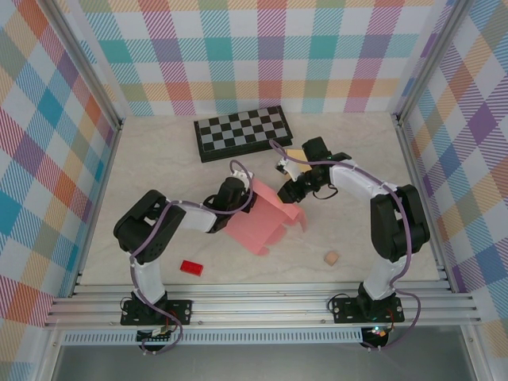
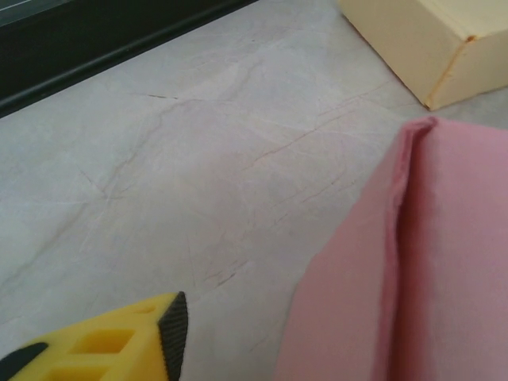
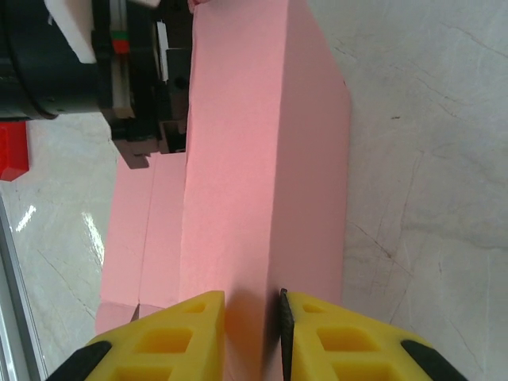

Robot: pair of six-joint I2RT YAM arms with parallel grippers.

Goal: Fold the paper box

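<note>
The pink paper box point(image 1: 262, 228) lies half-formed on the table point(image 1: 159, 171), one wall raised. The right fingers point(image 3: 178, 337) pinch that wall narrowly, one on each side. The left fingers point(image 2: 127, 341) sit at the box's far-left edge; I cannot tell their gap. The wall should probably swing along its crease while the left side steadies the base. Beyond the box lie a chessboard point(image 1: 242, 133) and a pale yellow box point(image 2: 421, 40). Nearer are a red block point(image 1: 190, 267) and a tan cube point(image 1: 331, 258), neither obstructing.
</note>
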